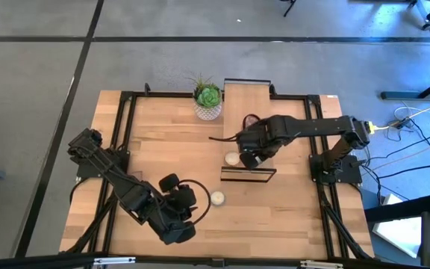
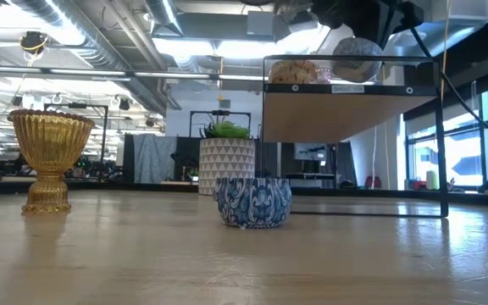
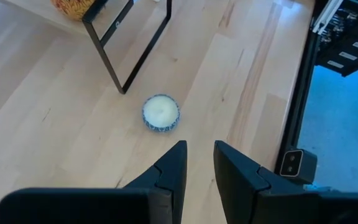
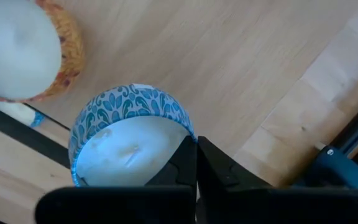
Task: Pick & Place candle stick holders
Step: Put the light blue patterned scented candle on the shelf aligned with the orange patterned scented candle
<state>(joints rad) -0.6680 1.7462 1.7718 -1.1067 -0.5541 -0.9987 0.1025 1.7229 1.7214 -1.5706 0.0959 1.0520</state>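
The right claw (image 4: 196, 140) is reaching in over the small shelf (image 1: 248, 97) that is standing near the middle of the bench (image 1: 163, 142). Its fingers are pressing tightly together and pinching the rim of a blue patterned candle bowl (image 4: 129, 134). In the low view this bowl (image 2: 358, 59) is sitting tilted at the top of the shelf, under the claw. An orange patterned candle bowl (image 4: 27, 53) is resting on the shelf top just beside it.

The left claw (image 3: 199, 146) is hanging above the bench at the near left side. Its fingers are standing a little apart, with nothing between them. It is pointing toward a second blue candle bowl (image 3: 160, 113), which is sitting on the bare wood near the shelf's black leg, apart from the claw.

The amber goblet holder (image 2: 49, 157) is standing upright on the bench, at the far left of the low view, well apart from the shelf and from both candle bowls. Neither claw is touching it. I cannot tell where it is lying in the high view.

A green plant (image 1: 208, 101) in a white patterned pot is standing at the back of the bench, just beside the shelf's far end.
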